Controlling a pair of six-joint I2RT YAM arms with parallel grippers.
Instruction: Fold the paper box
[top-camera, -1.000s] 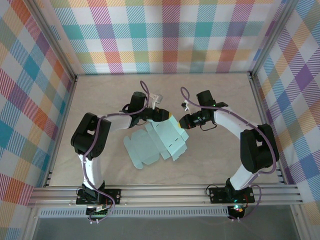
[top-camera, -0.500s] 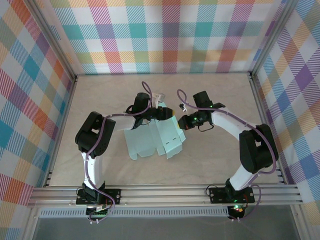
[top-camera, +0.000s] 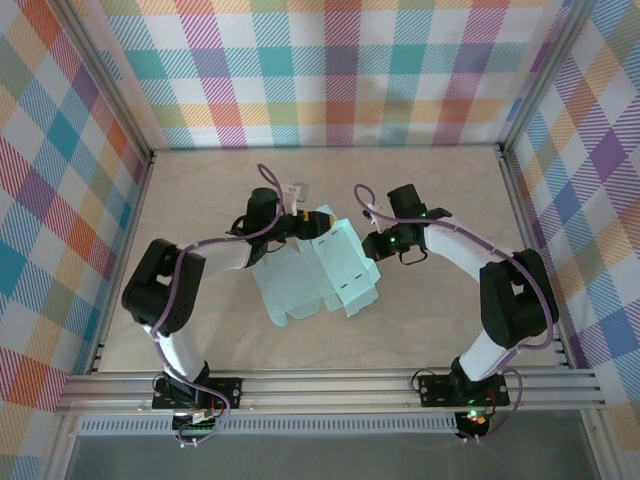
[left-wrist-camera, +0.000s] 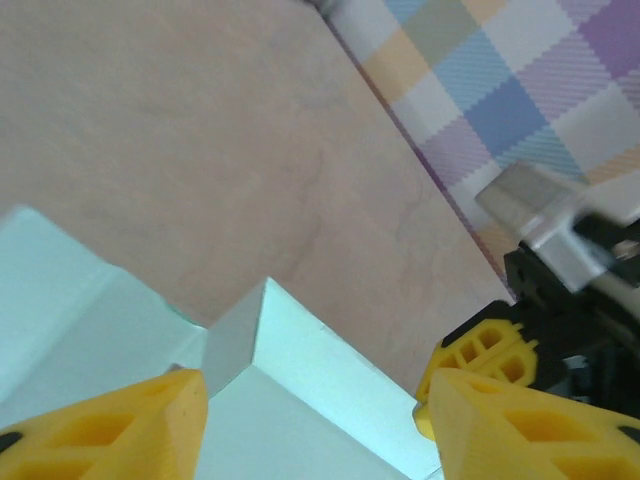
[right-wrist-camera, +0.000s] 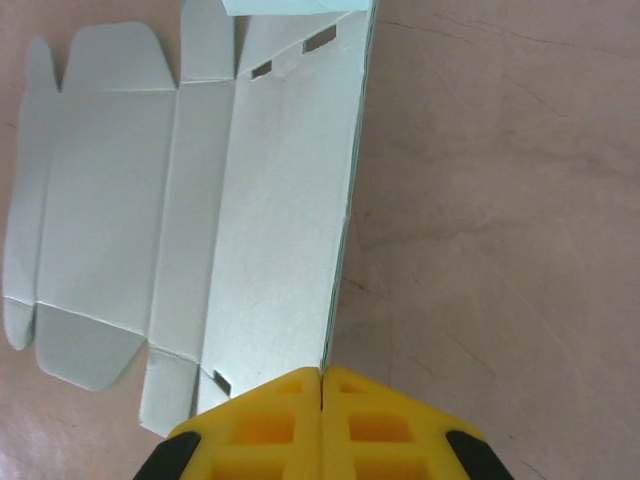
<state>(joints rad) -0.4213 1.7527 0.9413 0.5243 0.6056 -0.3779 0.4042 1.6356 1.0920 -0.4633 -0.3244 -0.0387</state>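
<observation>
Pale mint-blue thin card paper box (top-camera: 320, 278) lies partly folded at the middle of the beige table (top-camera: 200, 200). The right hand (right-wrist-camera: 322, 378), at the box's 2 o'clock edge, is clenched, apparently pinching the raised panel to anchor it. The left hand (left-wrist-camera: 310, 420), at 11 o'clock, is released and opening, backing up and away from the box.

The counter (top-camera: 200, 195) was viewed by the fixed camera from high above and behind the arm bases. It was tilted steeply downward and set far enough back that both arms and the plaid walls (top-camera: 340, 70) were taken in. The left wrist camera was carried low and close behind the left gripper (left-wrist-camera: 315, 385), aimed obliquely across the counter toward a wall. The right wrist camera was pointed almost straight down past the right gripper (right-wrist-camera: 322, 375), close in. The paper box (top-camera: 320, 272) was shared by all three views.
</observation>
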